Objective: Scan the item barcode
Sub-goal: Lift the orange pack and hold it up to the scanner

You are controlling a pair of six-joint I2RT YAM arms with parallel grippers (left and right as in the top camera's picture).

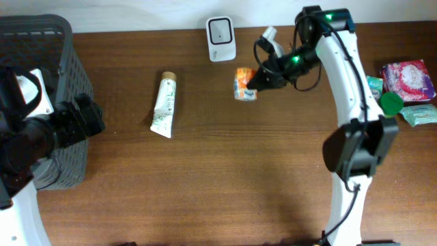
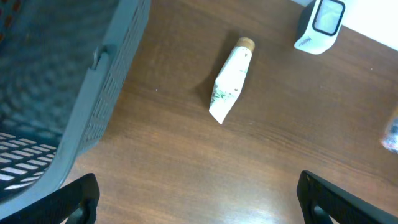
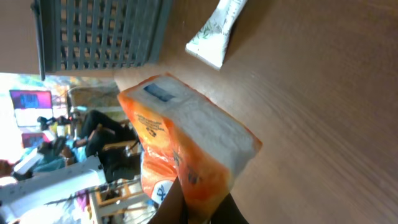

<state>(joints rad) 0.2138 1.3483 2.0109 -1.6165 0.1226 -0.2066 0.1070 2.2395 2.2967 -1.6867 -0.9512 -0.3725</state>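
Right end effector [image 1: 258,80] grips the orange plastic packet [image 1: 244,85] by one edge; I fear it twists away from the white scanner [image 1: 221,37].

Base of orange packet [image 3: 186,137] behind fingers [image 3: 171,208]

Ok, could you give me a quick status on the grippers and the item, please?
Right gripper shut on orange packet, near the scanner. Left gripper open, empty, beside the basket. Tube lies apart, nothing between packet and scanner.
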